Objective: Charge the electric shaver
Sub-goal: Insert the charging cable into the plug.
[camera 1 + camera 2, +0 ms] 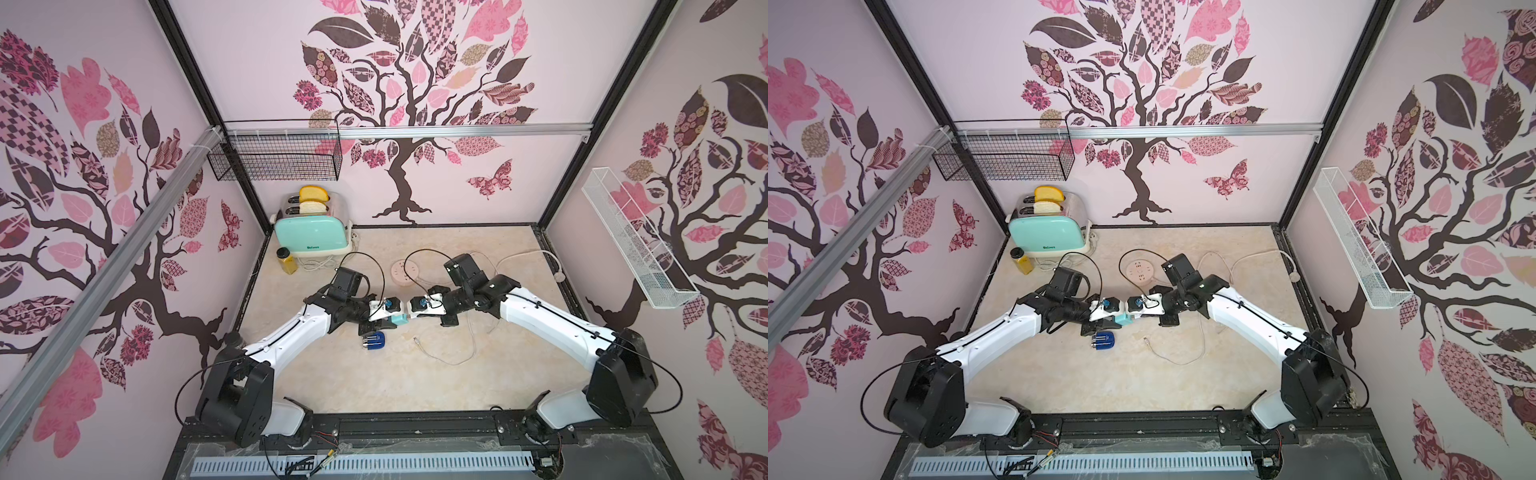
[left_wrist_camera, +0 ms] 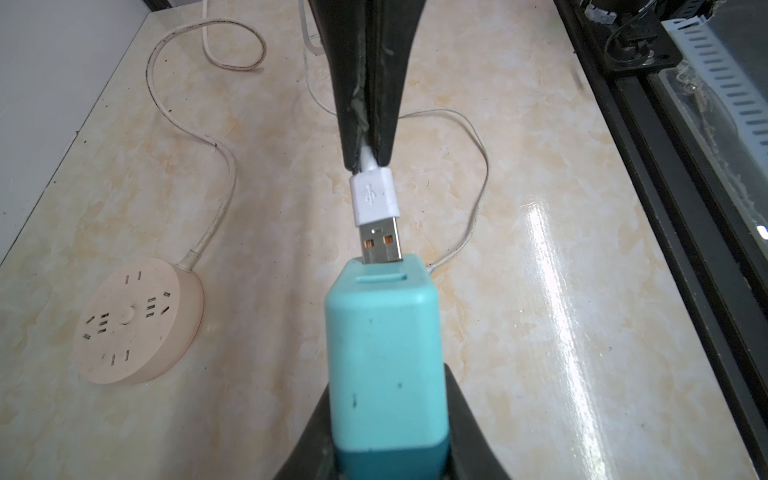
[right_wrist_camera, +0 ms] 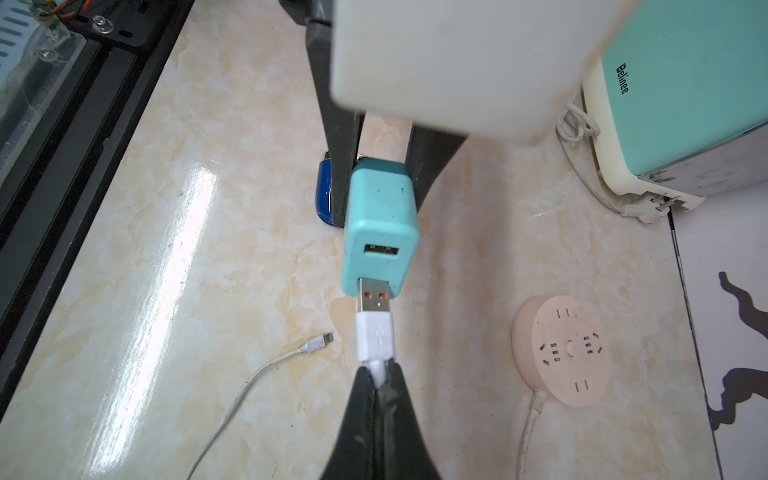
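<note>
In both top views the two arms reached in from the near corners, elbows bent outward, and met wrist to wrist on the near side of the power strip (image 1: 404, 270). The left gripper (image 1: 392, 321) held a teal adapter (image 1: 400, 320). The right gripper (image 1: 409, 314) faced it, jaws pressed together. The shaver (image 1: 376, 341) lay on the table nearer the robot than the power strip, just beside the left gripper. Left of the power strip and further back, a toaster (image 1: 309, 237) held two bread slices (image 1: 313, 199), with a capped bottle (image 1: 286, 261) of yellow liquid beside it.

In the left wrist view, the left gripper's fingers (image 2: 469, 424) clamped the adapter at both sides. The right gripper pinched the neck of a white USB plug (image 2: 374, 199) marked with the USB trident. The plug's metal tip met the adapter's end.

In the right wrist view, the toaster read "Belinee". The shaver (image 3: 324, 191) showed blue behind a left finger. A loose cable end (image 3: 316, 343) lay across the plug from the power strip.
</note>
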Available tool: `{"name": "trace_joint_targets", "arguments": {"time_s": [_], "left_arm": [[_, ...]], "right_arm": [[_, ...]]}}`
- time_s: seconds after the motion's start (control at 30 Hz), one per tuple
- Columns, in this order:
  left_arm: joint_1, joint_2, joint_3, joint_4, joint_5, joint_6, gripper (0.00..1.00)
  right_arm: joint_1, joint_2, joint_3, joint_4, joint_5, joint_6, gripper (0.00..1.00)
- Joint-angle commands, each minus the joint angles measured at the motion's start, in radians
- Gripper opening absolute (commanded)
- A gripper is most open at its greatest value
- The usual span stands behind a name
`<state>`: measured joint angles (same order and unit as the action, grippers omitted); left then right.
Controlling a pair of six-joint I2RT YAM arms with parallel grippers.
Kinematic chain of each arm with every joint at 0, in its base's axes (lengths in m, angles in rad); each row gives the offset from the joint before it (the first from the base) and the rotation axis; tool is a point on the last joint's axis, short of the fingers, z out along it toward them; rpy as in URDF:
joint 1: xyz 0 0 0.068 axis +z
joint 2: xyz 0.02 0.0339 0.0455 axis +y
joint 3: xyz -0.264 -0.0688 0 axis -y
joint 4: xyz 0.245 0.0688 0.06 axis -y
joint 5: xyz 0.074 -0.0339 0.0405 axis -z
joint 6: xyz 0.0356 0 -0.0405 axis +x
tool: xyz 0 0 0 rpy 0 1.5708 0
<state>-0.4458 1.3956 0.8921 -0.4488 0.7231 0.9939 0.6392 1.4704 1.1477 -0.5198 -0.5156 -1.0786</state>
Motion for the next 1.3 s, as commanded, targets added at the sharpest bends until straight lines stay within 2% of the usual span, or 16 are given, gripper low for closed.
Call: {"name": "trace_joint_targets", "arguments": {"time_s": [0.0,0.3,0.6,0.9,1.27], "left_arm": [[-0.006,-0.004,0.008,0.023,0.027,-0.006,0.00],[-0.006,-0.001,0.002,0.048,0.033,-0.024,0.00],[-0.006,0.000,0.005,0.034,0.032,-0.017,0.00],[-0.006,0.014,0.013,0.022,0.045,-0.018,0.00],[-0.008,0.017,0.017,0.029,0.050,-0.022,0.00]], "right_arm": [[0.017,0.013,0.039,-0.022,0.013,0.000,0.00],[0.029,0.004,0.041,-0.061,0.025,-0.042,0.00],[0.034,0.001,0.044,-0.063,0.088,-0.067,0.00],[0.048,-0.018,0.038,0.012,0.079,-0.069,0.00],[0.056,0.007,0.074,-0.012,0.052,-0.051,0.00]]}}
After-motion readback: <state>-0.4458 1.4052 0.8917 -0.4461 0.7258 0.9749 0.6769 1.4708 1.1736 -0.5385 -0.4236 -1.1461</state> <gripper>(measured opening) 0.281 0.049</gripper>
